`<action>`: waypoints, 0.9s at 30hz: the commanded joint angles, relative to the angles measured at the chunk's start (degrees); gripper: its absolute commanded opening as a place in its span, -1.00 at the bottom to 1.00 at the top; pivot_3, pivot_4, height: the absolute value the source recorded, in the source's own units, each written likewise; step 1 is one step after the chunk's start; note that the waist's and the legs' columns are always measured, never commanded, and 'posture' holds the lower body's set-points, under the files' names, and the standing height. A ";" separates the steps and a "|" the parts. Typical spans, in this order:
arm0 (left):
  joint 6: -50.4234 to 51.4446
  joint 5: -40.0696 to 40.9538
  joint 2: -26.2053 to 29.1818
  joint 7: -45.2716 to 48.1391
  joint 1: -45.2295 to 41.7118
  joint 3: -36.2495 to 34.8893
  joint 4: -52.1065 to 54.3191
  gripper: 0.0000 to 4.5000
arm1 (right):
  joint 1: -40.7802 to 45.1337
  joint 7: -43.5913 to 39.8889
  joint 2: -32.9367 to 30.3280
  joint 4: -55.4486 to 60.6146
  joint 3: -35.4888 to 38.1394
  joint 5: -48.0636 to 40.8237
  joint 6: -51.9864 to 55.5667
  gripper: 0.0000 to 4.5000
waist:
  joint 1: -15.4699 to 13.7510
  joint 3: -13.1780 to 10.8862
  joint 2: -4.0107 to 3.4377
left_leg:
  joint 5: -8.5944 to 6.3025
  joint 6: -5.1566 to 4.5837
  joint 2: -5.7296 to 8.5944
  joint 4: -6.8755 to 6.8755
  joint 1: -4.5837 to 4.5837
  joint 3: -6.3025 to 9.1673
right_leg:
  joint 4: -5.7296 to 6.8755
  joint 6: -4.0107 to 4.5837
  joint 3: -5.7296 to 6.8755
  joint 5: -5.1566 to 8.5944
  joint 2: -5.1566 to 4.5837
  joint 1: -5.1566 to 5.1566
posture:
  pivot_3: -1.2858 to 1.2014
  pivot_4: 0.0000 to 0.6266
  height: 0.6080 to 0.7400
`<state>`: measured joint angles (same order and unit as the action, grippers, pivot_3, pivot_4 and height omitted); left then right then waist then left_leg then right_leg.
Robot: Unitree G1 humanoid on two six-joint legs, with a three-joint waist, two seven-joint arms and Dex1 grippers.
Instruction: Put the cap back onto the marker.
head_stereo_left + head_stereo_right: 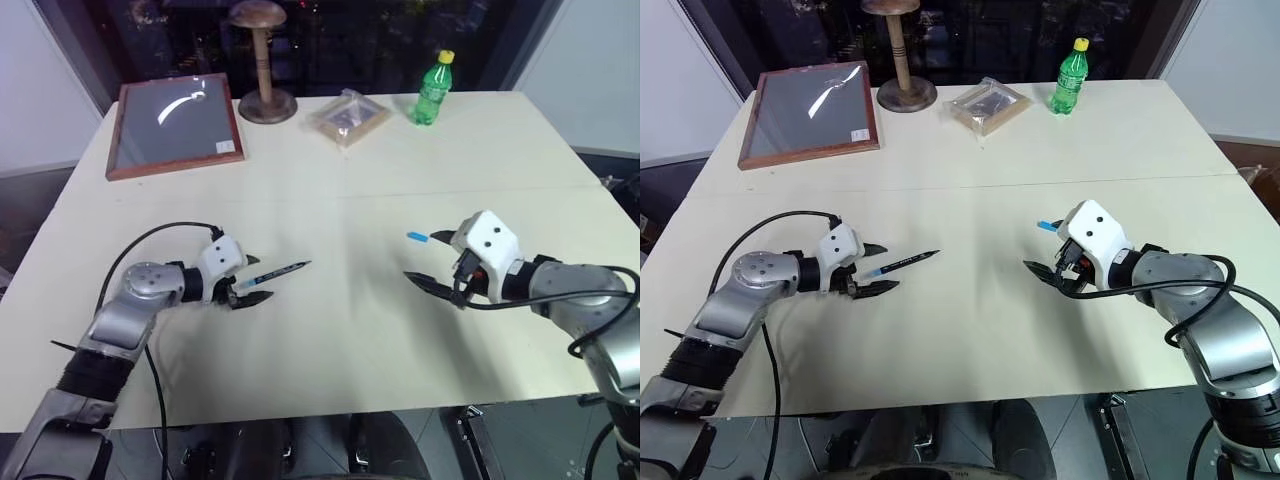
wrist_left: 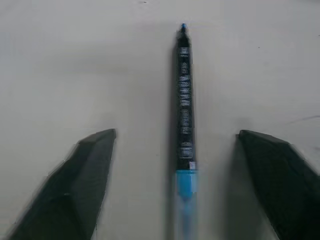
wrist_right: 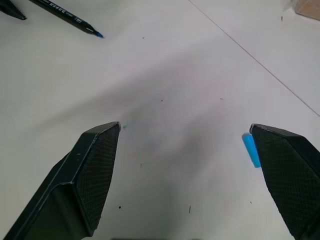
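Note:
The marker [image 1: 278, 271] is a thin dark stick with a light blue rear end, lying flat on the pale table [image 1: 340, 340] at the left. My left gripper [image 1: 256, 279] is open and straddles the marker's rear end; in the left wrist view the marker [image 2: 183, 100] lies between the fingers with a gap on each side. The cap [image 1: 417, 237], a tiny bright blue cylinder, lies on the table at the right. My right gripper [image 1: 425, 257] is open well above the table, and the cap [image 3: 250, 149] lies beside the inner face of one finger [image 3: 285, 170].
At the back of the table stand a framed dark board [image 1: 175, 125], a wooden stand [image 1: 262, 60], a clear plastic packet [image 1: 348, 118] and a green bottle [image 1: 433, 90]. A cable loops from my left arm over the table.

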<state>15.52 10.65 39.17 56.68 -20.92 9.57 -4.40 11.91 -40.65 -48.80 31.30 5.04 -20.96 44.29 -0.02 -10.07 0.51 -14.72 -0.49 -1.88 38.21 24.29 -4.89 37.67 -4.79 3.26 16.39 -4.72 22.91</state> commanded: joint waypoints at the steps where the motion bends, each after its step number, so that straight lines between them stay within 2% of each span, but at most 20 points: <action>1: 0.36 -1.34 -0.01 0.03 0.22 0.23 -2.02 -0.05 | 0.68 0.08 -0.51 1.50 1.34 -0.14 -0.76 0.93 | -0.32 0.00 0.00 | 0.00 0.00 0.00 0.02 -0.02 0.00 | 0.03 0.00 0.00 0.00 0.00 -0.01 | 0.03 -0.52 1.00; 5: -0.10 -1.70 -0.30 0.93 -0.27 0.52 -3.48 -0.99 | 0.42 -0.08 -0.83 1.66 1.78 -0.18 -0.79 0.93 | -0.56 0.01 0.00 | 0.00 0.00 0.00 0.03 -0.19 0.01 | 0.09 0.01 -0.01 0.01 0.00 -0.13 | 0.03 -0.52 1.00; 13: -0.70 -1.88 -0.51 1.79 -0.55 0.81 -4.44 -0.99 | -0.10 -0.39 -1.60 1.65 2.61 -0.45 -0.83 0.93 | -0.57 0.03 0.00 | 0.00 0.00 -0.02 0.03 -0.24 0.01 | 0.13 0.02 -0.03 0.01 -0.03 -0.15 | 0.03 -0.52 1.00; 17: -0.04 -1.69 0.03 -0.07 -1.32 -0.99 -0.87 -0.99 | 0.64 -0.47 -1.17 -1.10 1.50 0.44 -2.37 0.93 | -0.56 0.03 0.00 | 0.00 0.00 -0.02 0.03 -0.24 0.01 | 0.14 0.02 -0.03 0.01 -0.03 -0.15 | 0.03 -0.52 1.00; 22: 4.23 -0.53 1.75 -2.39 -0.75 -3.78 7.12 -0.99 | 4.54 -1.53 -0.14 -9.35 -1.32 2.48 -6.69 0.93 | -0.51 0.00 0.03 | 0.00 0.00 -0.02 0.03 -0.19 0.01 | 0.13 0.02 -0.04 0.01 -0.03 -0.10 | 0.03 -0.52 1.00; 27: 9.66 0.58 2.91 -5.08 1.35 -6.56 15.90 -0.99 | 11.51 -4.32 1.84 -22.68 -5.38 5.64 -13.27 0.93 | -0.27 0.00 0.03 | 0.00 -0.01 -0.01 0.02 -0.12 -0.01 | 0.13 0.02 -0.03 0.01 -0.01 -0.03 | 0.03 -0.52 1.00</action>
<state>23.46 10.08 41.60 52.61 -19.87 5.31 7.52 21.17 -44.01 -47.39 11.63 0.00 -16.58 33.94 -0.29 -10.07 0.54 -14.72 -0.50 -1.89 38.23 24.17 -4.91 37.80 -4.77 3.23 16.40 -4.73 22.88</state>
